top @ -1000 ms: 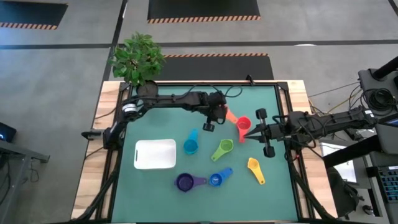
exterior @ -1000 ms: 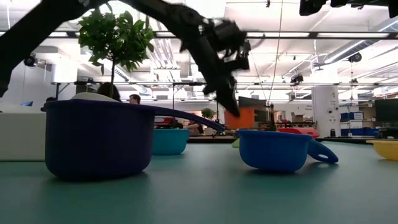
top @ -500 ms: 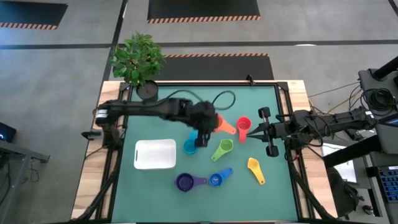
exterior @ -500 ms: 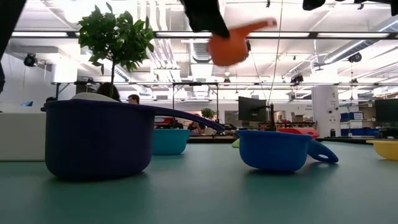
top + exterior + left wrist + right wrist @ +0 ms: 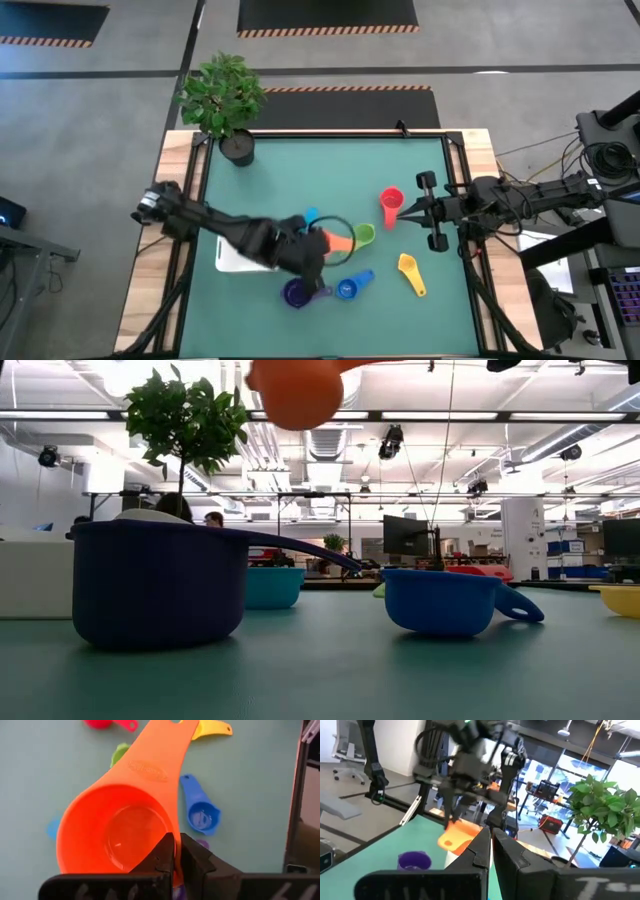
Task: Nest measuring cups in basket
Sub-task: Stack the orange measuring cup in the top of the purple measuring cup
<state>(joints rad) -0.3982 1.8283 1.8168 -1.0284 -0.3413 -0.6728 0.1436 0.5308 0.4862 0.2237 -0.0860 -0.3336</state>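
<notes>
My left arm hides most of the white low-walled plastic basket (image 5: 232,262). The left gripper (image 5: 176,851) is clamped on the rim of the glossy orange plastic measuring cup (image 5: 122,827), held above the green table (image 5: 420,180). The right gripper (image 5: 393,214) is closed, empty, held high above the table. The purple cup (image 5: 297,293) is partly covered.

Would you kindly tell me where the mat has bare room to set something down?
The green mat is bare between the plant pot and red cup. It is crowded near the purple cup, dark blue cup and basket.
</notes>
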